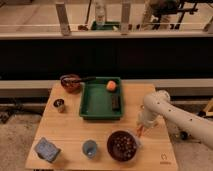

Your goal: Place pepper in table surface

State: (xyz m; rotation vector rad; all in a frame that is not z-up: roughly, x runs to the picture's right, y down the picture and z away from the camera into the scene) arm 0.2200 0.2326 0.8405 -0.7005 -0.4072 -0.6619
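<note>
Pepper (140, 131) at jaws, beside bowl (121, 145)

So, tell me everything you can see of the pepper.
The pepper is a small, slender orange-red sliver. It points downward at the tip of the hand, just right of the rim of the dark bowl and above the table surface. Whether it touches the wood is unclear.

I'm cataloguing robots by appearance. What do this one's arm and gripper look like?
The arm is off-white, made of thick rounded tubular segments with a bulbous joint and dotted with small dark holes. No loose cables show. The gripper is narrower and similarly pale. It sits at the arm's end over the table, beside the dark bowl.
</note>
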